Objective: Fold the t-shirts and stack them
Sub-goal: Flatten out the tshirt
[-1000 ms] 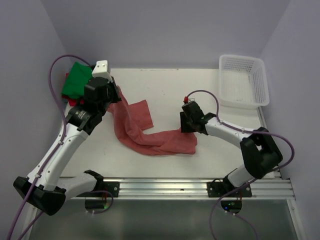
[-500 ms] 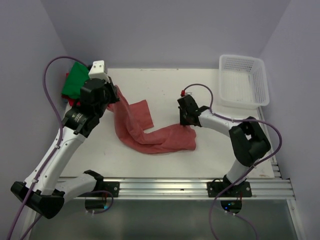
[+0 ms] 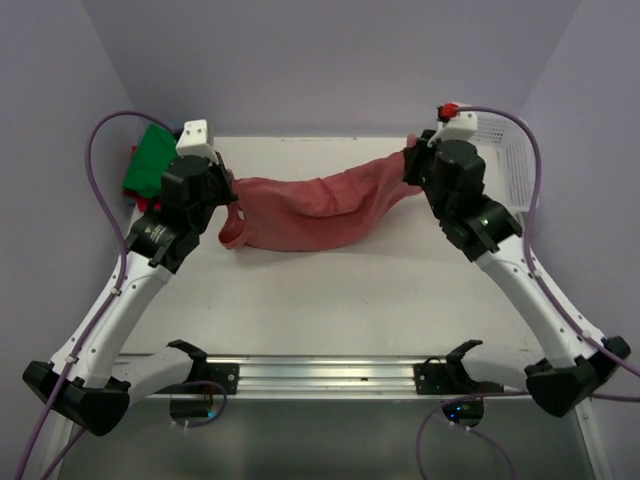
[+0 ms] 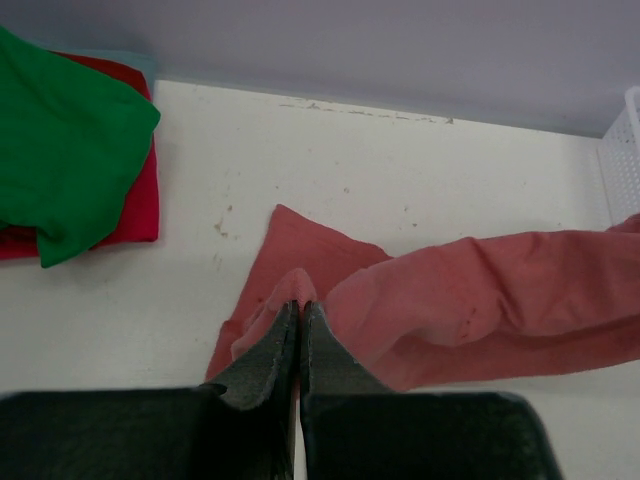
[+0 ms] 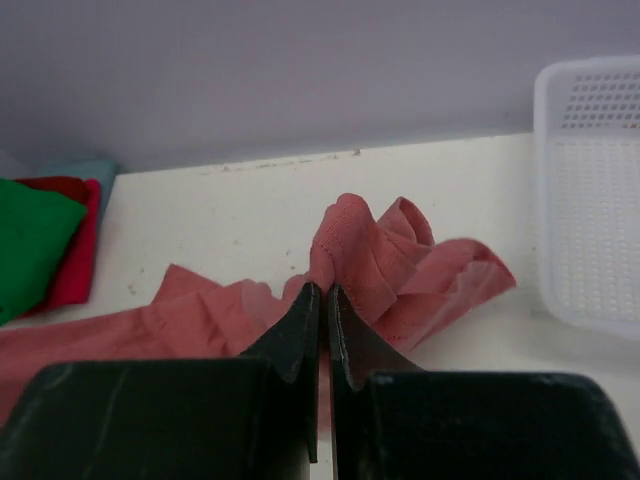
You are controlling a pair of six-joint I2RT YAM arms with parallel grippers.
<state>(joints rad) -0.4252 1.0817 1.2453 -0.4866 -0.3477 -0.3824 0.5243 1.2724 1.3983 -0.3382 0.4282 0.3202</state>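
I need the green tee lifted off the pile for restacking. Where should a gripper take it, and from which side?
Probably take the green tee by its near corner, which droops past the edge of the red-pink tee toward the left gripper. Come down from above on that open side; the walls crowd the other sides. That gripper is shut on the brick-red tee.
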